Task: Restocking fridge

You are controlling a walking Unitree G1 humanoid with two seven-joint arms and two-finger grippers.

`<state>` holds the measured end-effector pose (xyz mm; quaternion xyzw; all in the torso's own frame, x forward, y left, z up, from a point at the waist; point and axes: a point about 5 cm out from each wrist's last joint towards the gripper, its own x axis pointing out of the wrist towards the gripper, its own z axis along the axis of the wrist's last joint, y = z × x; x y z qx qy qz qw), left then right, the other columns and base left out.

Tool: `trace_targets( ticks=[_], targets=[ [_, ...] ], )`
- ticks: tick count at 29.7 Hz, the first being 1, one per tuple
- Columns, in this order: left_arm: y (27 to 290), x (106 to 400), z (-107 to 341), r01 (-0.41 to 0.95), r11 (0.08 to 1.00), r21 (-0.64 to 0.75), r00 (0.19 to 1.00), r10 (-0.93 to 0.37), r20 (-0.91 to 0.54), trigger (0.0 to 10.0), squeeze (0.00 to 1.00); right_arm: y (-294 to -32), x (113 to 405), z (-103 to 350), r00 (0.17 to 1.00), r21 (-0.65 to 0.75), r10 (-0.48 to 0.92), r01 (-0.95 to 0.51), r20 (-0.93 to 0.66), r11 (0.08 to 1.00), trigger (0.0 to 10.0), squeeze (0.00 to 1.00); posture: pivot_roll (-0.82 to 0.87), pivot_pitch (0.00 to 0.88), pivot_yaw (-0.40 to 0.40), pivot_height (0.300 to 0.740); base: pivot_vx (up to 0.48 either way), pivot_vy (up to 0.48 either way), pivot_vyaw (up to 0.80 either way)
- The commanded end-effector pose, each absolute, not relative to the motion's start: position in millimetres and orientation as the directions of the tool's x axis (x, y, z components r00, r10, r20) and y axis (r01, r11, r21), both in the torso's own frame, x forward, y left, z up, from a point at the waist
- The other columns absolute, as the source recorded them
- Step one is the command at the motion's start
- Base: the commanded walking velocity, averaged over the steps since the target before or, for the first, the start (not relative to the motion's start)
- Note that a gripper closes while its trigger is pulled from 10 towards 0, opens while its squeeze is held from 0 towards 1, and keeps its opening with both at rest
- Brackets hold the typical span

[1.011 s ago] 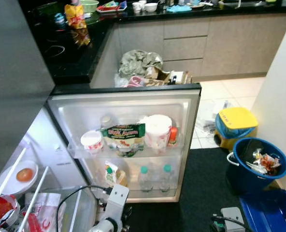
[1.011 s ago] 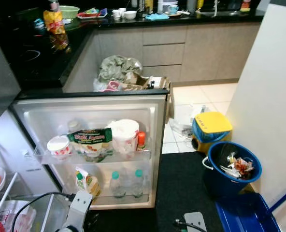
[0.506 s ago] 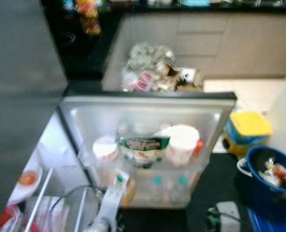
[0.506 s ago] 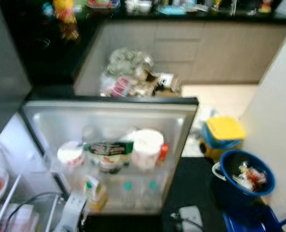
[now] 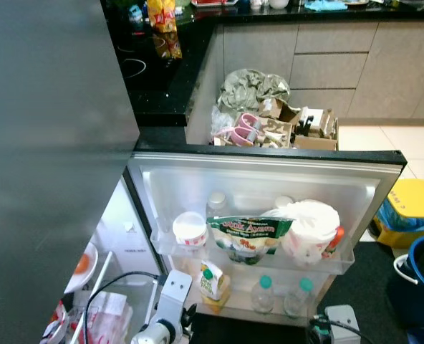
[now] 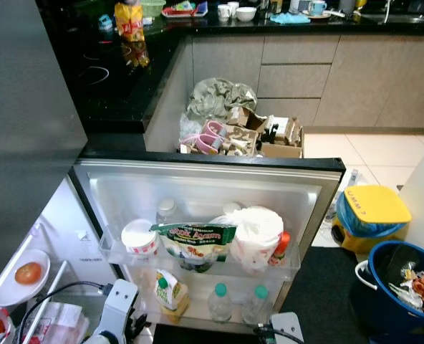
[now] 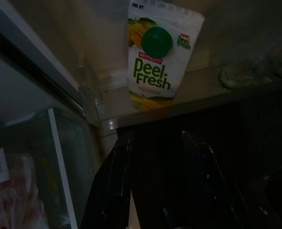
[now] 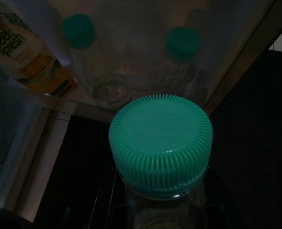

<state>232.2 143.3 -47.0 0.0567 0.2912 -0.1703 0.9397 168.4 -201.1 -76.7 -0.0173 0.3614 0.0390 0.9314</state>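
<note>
Left eye view looks down at an open fridge door (image 5: 269, 168) whose inner side faces the camera. Its upper door shelf (image 5: 255, 259) holds a white tub (image 5: 190, 229), a green-labelled pouch (image 5: 249, 236), a large white container (image 5: 311, 228) and a small red-capped bottle (image 5: 335, 240) at the far end. The lower door shelf carries a Peel Fresh juice carton (image 5: 212, 284) with a green cap, and beside it two clear water bottles (image 5: 263, 294) with green caps. To the left, inside the fridge, a white plate with a tomato (image 6: 28, 273) sits on a shelf above red and white bags. Behind the door a box of clutter (image 5: 276, 129) rests on the floor against grey cabinets, and a black countertop (image 5: 162, 79) carries a yellow snack bag (image 5: 162, 14). A yellow-lidded bin (image 6: 373, 215) and a blue bucket (image 6: 398, 287) stand on the right. In the left wrist view the left gripper (image 7: 157, 157) hangs low before the lower shelf with its two black fingers spread and nothing between them, pointing toward the juice carton. In the right wrist view the right gripper (image 8: 161, 210) is pinching a clear bottle with a green ribbed cap (image 8: 161, 145), held just in front of the two shelved water bottles.
</note>
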Motion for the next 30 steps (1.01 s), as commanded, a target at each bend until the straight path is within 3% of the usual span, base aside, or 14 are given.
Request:
trace_targets(
  ticks=[1,4,9,16,20,30],
  targets=[
    [145,230,-49,0.366,0.930,0.015,0.765,-0.292,-0.574,10.0,0.00,-201,168,-77,0.735,0.004,0.065,-0.085,-0.675,0.996,10.0,0.00,-0.12,0.051,0.037,0.734,0.000,0.000,0.00],
    [147,229,-48,0.365,0.931,0.017,0.767,-0.290,-0.572,10.0,0.00,-195,169,-77,0.727,0.047,0.106,-0.101,-0.678,0.994,10.0,0.00,-0.11,0.050,0.038,0.734,0.000,0.000,0.00],
    [154,226,-49,0.373,0.928,0.025,0.763,-0.291,-0.577,10.0,0.00,-168,172,-79,0.672,0.270,0.311,-0.168,-0.672,0.948,10.0,0.00,-0.09,0.046,0.047,0.734,0.000,0.000,0.00],
    [161,225,-49,0.376,0.926,0.036,0.764,-0.287,-0.578,10.0,0.00,-150,185,-70,0.664,0.359,0.450,-0.281,-0.597,0.890,10.0,0.00,-0.08,0.041,0.051,0.734,0.000,0.000,0.00],
    [167,223,-49,0.358,0.933,0.040,0.770,-0.271,-0.577,10.0,0.00,-131,192,-63,0.574,0.450,0.601,-0.401,-0.556,0.798,10.0,0.00,-0.06,0.032,0.043,0.734,0.000,0.000,0.00],
    [165,218,-51,0.350,0.937,0.024,0.771,-0.273,-0.575,10.0,0.00,-121,198,-51,0.467,0.548,0.743,-0.502,-0.479,0.669,10.0,0.00,-0.05,0.030,0.019,0.734,0.000,0.000,0.00]
  ],
)
